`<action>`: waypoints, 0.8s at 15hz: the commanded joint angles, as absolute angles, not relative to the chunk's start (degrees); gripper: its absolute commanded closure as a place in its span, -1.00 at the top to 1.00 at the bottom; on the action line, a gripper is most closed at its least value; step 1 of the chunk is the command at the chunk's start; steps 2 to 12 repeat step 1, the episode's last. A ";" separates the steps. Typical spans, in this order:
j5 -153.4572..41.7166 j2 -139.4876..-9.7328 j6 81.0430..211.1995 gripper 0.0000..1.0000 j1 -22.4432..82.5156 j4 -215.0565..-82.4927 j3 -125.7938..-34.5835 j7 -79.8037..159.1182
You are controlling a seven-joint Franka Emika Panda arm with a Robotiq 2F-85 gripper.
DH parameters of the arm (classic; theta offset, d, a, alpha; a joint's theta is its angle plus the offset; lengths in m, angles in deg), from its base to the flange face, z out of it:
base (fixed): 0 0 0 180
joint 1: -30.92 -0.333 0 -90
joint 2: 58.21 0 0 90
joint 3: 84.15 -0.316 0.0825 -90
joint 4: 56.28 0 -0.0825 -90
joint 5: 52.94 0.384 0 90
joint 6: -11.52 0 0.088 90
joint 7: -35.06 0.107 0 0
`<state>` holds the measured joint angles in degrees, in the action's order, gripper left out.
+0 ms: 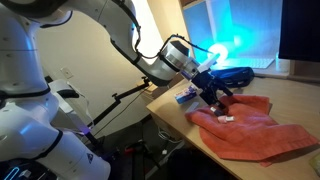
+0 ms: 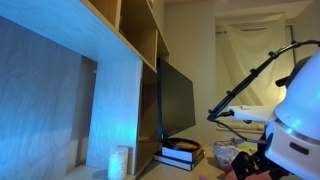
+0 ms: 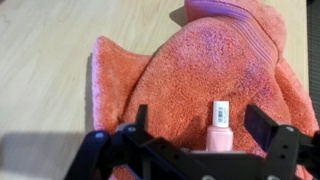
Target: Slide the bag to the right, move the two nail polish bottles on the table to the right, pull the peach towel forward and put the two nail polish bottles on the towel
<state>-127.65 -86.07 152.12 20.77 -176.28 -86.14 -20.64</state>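
In the wrist view a pale pink nail polish bottle [image 3: 218, 126] with a white cap lies on the peach towel [image 3: 190, 70]. It sits between the spread fingers of my gripper [image 3: 203, 125], closer to one finger, and neither finger touches it. The gripper is open. In an exterior view the gripper [image 1: 213, 98] hangs just over the far left end of the towel [image 1: 255, 128]. A small pale item [image 1: 228, 120] lies on the cloth beside it; I cannot tell which bottle it is. A yellowish bag [image 2: 230, 155] shows low in an exterior view.
The towel lies rumpled on a light wooden table [image 1: 290, 92]. A flat blue-and-white packet [image 1: 185, 97] sits near the table edge and a dark blue pouch [image 1: 236, 75] behind the gripper. A dark monitor [image 2: 176, 100] stands by wooden shelves.
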 commanded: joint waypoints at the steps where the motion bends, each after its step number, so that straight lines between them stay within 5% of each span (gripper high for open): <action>1: -128.24 -86.09 151.36 0.96 22.56 -176.19 -88.12 -20.54; 12: -128.24 -86.09 151.36 0.96 22.56 -176.19 -88.12 -20.54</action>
